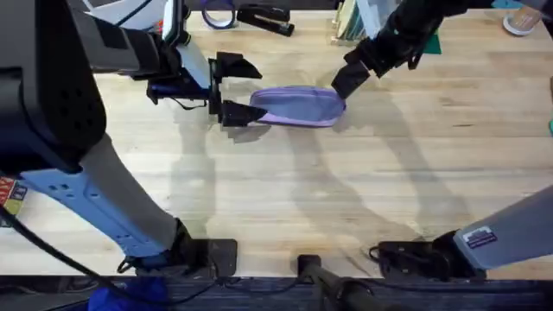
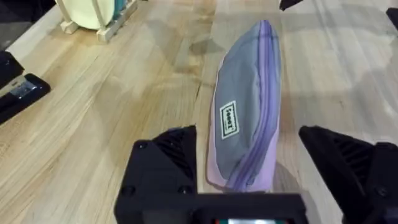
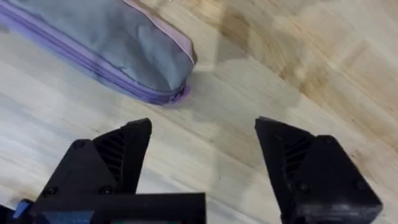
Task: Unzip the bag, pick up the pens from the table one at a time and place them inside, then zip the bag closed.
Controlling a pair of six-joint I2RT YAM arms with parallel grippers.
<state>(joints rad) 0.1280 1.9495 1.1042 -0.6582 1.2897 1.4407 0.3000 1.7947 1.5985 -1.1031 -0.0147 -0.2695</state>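
Observation:
The bag (image 1: 298, 105) lies on the table (image 1: 346, 190) at mid-back, lavender with a grey panel, and its zipper (image 2: 264, 106) looks closed. My left gripper (image 1: 246, 89) is open at the bag's left end, with one finger on each side of that end (image 2: 249, 134). My right gripper (image 1: 346, 73) hovers open just beyond the bag's right end (image 3: 205, 134), apart from the bag (image 3: 106, 43), with bare wood between its fingers. The pens are out of view.
A black stapler (image 1: 263, 17) and a purple ring-shaped item (image 1: 218, 15) lie at the back edge. A wooden rack holding upright items (image 1: 350, 22) stands at the back right. The middle of the front half of the table is bare wood.

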